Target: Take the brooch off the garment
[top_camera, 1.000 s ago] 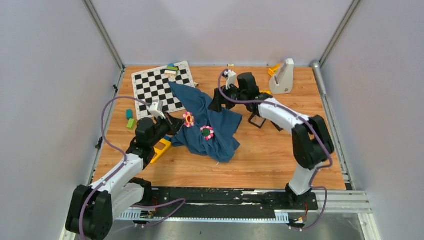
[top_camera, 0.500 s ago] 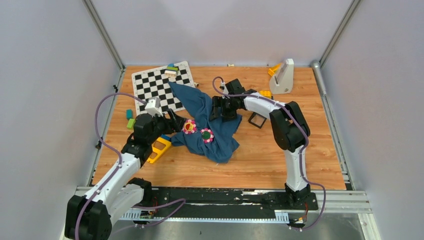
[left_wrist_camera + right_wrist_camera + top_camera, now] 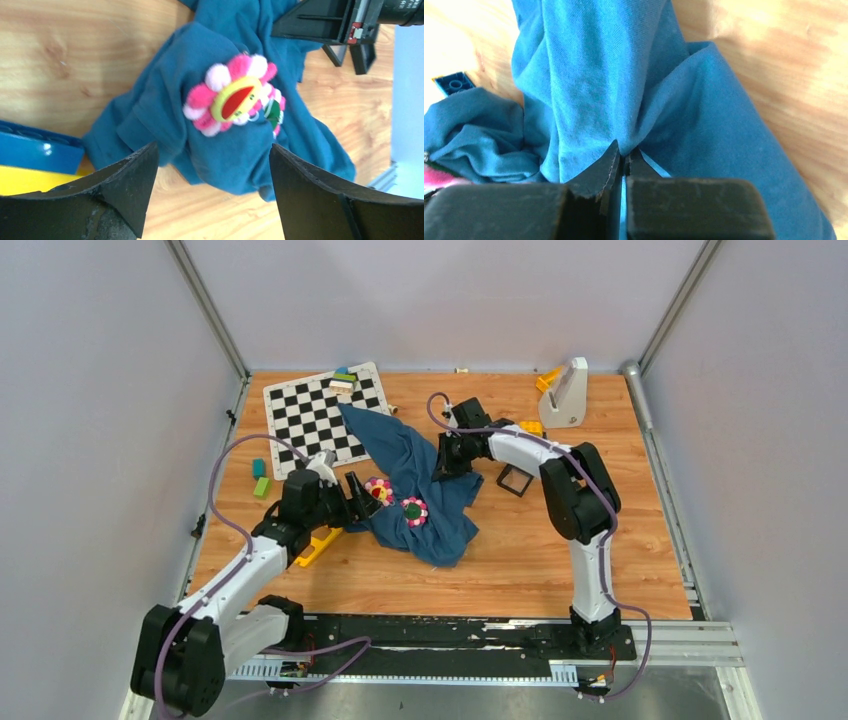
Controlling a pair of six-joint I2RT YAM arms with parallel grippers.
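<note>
The blue garment [image 3: 410, 480] lies crumpled mid-table. The brooch [image 3: 414, 510], pink and white petals round a dark green centre, sits on its near part. Left of it on the cloth is a second pink flower with a yellow face [image 3: 378, 490]. In the left wrist view the yellow-faced flower [image 3: 235, 95] covers most of the brooch [image 3: 274, 111]. My left gripper [image 3: 362, 498] stands open just left of the flowers, its jaws wide [image 3: 212, 150] with only cloth and table between them. My right gripper [image 3: 447, 462] is shut on a raised fold of the garment [image 3: 624, 155] at its far right side.
A checkerboard mat [image 3: 320, 415] lies at the back left, partly under the garment. A yellow and blue block [image 3: 318, 540] sits under my left arm, small green blocks [image 3: 260, 485] to its left. A white stand [image 3: 566, 392] and a black frame [image 3: 515, 480] are at the right.
My left gripper opened and came down a little, close beside the yellow-faced flower. My right gripper came down onto the garment and shut on a fold of it.
</note>
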